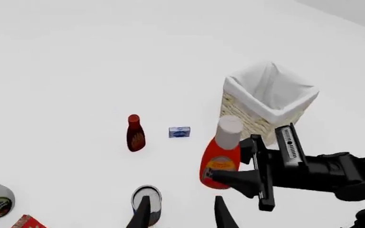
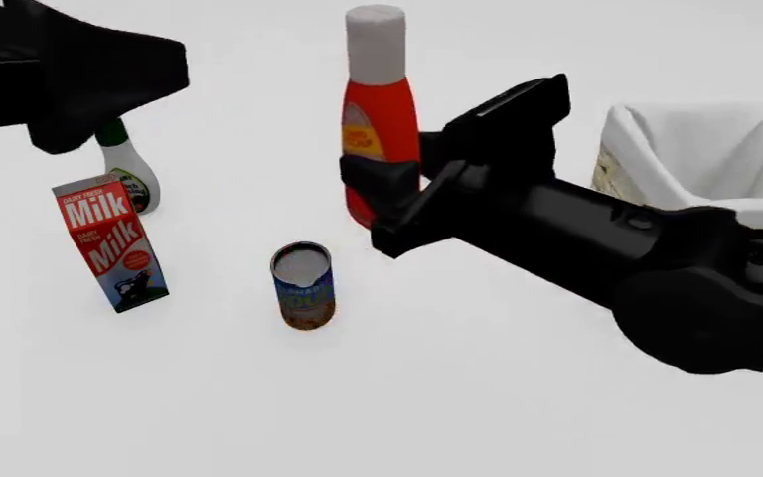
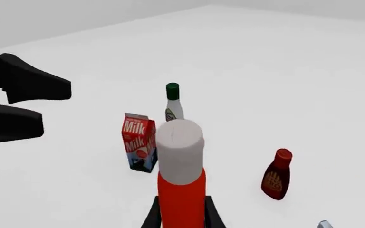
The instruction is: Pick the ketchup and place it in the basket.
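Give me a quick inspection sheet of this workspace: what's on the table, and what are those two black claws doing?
Surface: plain white table, no marks seen.
Job's things: ketchup held upright above the table; basket nearby to its right in the front view, nothing seen inside it.
Clutter: milk carton, tin can, white bottle with green cap, dark red-brown bottle, small blue box.
Grippers: right gripper has its fingers on either side of the ketchup's body, apparently closed on it; left gripper is open, raised to the left of the can.
Cables: nothing seen.
Surroundings: nothing seen beyond the white table.
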